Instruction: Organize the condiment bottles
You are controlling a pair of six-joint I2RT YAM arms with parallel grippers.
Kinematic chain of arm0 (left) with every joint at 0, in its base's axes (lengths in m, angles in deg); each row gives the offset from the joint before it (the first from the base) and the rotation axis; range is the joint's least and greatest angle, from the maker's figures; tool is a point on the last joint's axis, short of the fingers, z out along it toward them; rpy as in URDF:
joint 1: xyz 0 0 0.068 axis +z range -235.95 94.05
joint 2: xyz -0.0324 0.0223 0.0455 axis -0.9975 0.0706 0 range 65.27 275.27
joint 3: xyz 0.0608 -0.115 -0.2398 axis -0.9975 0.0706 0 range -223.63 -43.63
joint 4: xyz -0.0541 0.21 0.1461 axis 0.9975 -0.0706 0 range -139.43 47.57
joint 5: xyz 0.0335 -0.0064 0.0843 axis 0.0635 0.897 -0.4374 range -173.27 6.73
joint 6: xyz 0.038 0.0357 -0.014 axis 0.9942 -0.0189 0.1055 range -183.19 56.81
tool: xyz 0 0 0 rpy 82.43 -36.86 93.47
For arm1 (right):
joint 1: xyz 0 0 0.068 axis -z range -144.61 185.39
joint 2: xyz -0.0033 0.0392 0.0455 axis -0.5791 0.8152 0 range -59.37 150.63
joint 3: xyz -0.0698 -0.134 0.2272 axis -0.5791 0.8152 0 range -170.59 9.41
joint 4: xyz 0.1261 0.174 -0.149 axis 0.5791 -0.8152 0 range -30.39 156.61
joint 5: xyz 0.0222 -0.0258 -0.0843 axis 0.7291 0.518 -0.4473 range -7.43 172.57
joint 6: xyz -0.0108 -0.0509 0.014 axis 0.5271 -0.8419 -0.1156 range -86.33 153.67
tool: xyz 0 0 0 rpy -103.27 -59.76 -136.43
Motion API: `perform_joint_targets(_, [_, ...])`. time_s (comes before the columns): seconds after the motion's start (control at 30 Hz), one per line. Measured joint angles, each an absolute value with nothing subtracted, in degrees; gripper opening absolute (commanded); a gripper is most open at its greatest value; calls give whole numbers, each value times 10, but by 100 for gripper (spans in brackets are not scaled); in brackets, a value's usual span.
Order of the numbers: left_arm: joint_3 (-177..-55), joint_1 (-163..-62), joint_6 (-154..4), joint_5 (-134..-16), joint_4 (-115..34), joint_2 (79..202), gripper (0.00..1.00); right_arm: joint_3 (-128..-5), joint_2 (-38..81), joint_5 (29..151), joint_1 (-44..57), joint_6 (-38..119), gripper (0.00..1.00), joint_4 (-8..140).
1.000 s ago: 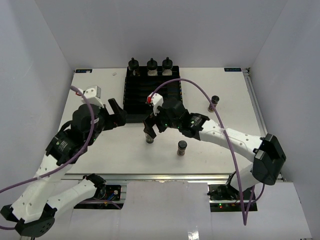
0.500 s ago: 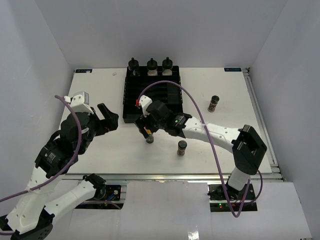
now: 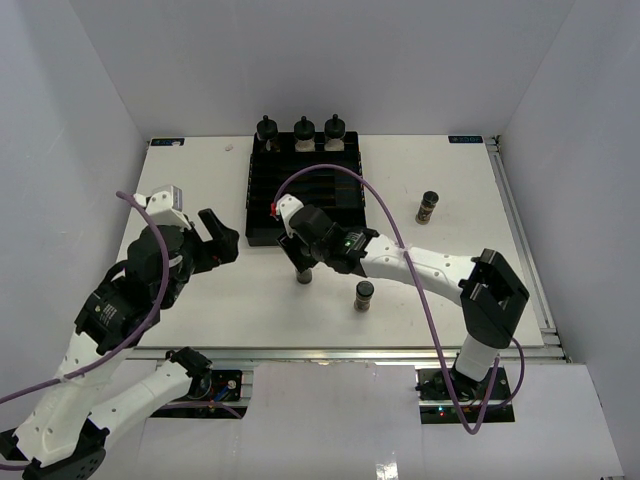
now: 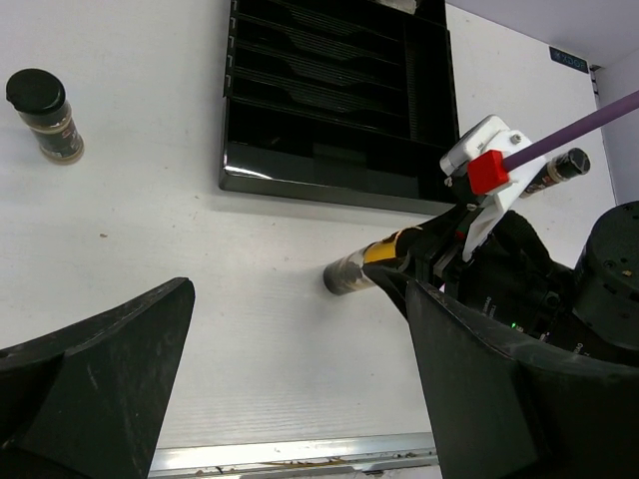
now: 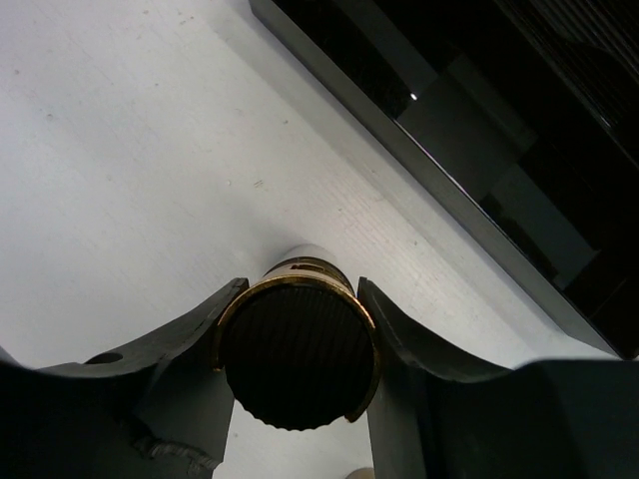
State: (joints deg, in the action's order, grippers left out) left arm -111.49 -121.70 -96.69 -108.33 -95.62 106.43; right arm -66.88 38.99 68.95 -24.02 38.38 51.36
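R gripper (image 5: 298, 297) clamps yellow-banded jar (image 5: 297, 359); L gripper (image 4: 300, 299) wide; squat bottles (image 3: 302, 132) at tray (image 3: 288, 186) back.

top: overhead, far; left wrist: oblique; right wrist: perhaps downward, close; shared: jar (image 5: 297, 354)

the black tray (image 3: 262, 200) walls off 12 o'clock of the yellow-banded jar (image 3: 304, 277), just beside it. a spice jar (image 3: 364, 295) stands near at 4 o'clock; the left gripper (image 3: 222, 238) hangs at 9 o'clock. bare bench (image 3: 250, 310) lies open from 5 to 8 o'clock.
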Motion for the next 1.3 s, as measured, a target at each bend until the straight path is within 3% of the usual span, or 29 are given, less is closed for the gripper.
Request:
perform_joint_targets(0.03, [-1111, -1217, -967, -1083, -954, 1065, 98, -675, 391, 684, -240, 381, 8, 505])
perform_joint_targets(0.3, [-1068, -1217, -945, -1052, -916, 1096, 98, -785, 398, 657, -212, 349, 8, 448])
perform_joint_targets(0.73, [-1023, -1217, -891, -973, -846, 1125, 98, -1061, 512, 693, 15, 321, 8, 443])
perform_joint_targets(1.3, [-982, -1217, -861, -934, -811, 1145, 98, -1079, 668, 754, 98, 345, 8, 485])
